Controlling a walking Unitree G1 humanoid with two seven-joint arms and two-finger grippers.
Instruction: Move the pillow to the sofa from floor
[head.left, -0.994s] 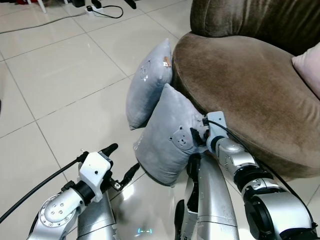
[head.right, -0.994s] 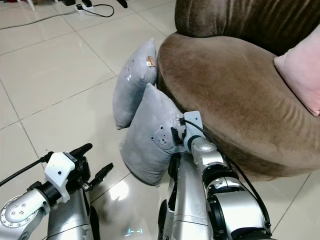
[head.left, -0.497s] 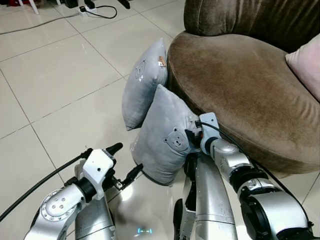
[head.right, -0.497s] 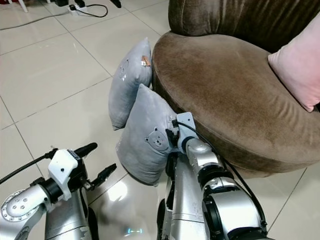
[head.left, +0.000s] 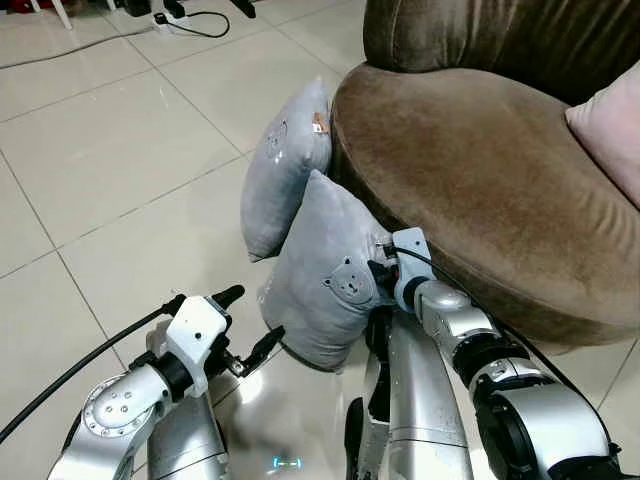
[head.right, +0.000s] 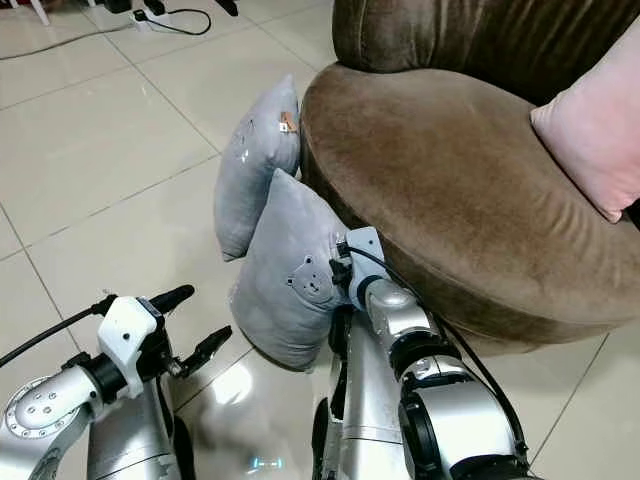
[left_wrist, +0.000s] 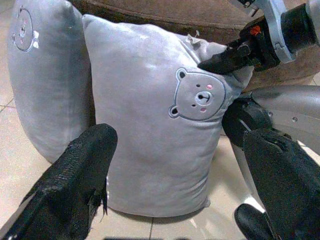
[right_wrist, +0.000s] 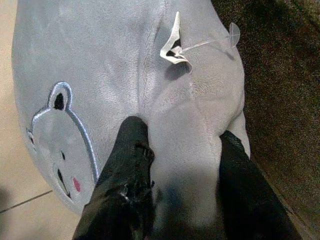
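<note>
Right gripper (right_wrist: 182, 150) pinching pillow (right_wrist: 125, 65) corner

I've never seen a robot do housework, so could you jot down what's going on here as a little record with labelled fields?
Setting: tiled floor beside a brown sofa
Near pillow: grey pillow with bear face, standing on the floor, leaning against the sofa
Far pillow: second grey pillow, also propped against the sofa
Right gripper: fingers pinching the near pillow's upper corner
Left gripper: open, low beside the near pillow, not touching it
On sofa: pink cushion
Task status: pillow not yet on the sofa
</note>
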